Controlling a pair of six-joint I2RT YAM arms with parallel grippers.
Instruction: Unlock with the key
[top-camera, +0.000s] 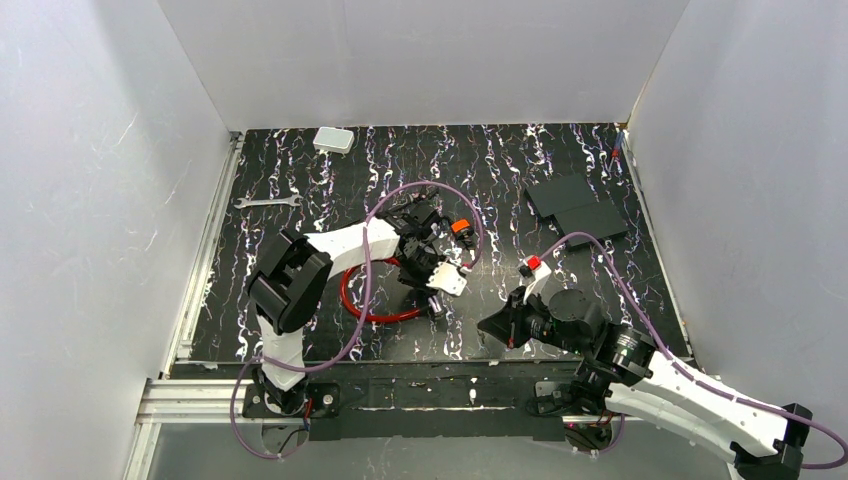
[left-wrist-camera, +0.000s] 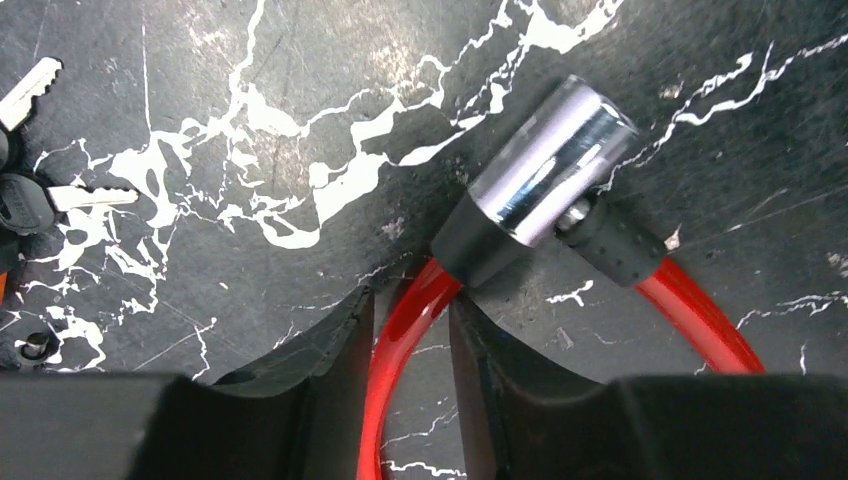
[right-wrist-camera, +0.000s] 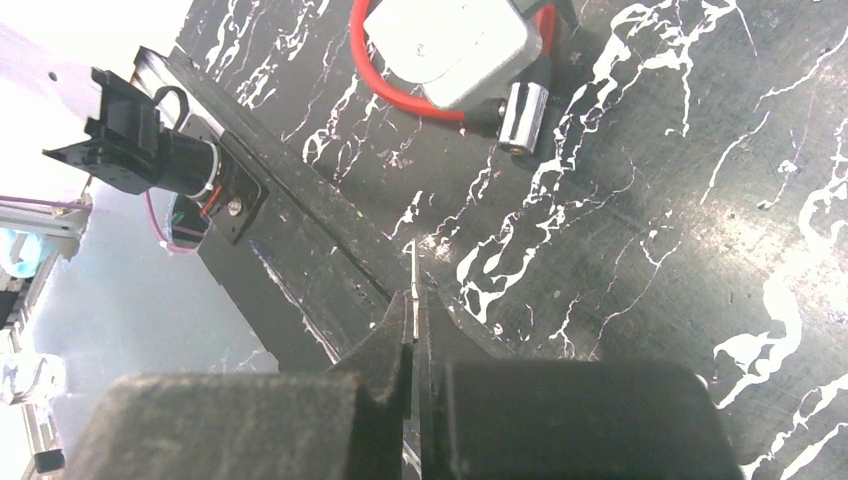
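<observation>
So where we're at: the key (right-wrist-camera: 411, 262) is pinched in our right claw (right-wrist-camera: 413, 325). It's clamped tight, with only the thin metal blade poking out front, edge-on to the wrist cam. The black head is buried between the pads, so we can't see how much of it we've got.

Our left claw (left-wrist-camera: 410, 325) sits narrow around the red cable (left-wrist-camera: 700, 310), just behind the lock barrel (left-wrist-camera: 555, 170), with a clear gap between the cable and the right-hand pad. The barrel lies on the table (right-wrist-camera: 650, 200), a fair way ahead of the key tip. Two spare keys (left-wrist-camera: 75, 197) lie off to the side on the table, and neither claw is touching them.

Handling-wise, we reckon the key is featherlight and stiff. It's also tiny and slick, so it could easily pivot or slide in the pads once the tip meets the keyhole. The head is the place to hold it, leaving the whole blade free.

The barrel is shiny chrome and round, so we'd guess it rolls or skates if pushed. The cable looks springy too, so gripping right at the black collar seems the smart spot to brace it.
</observation>
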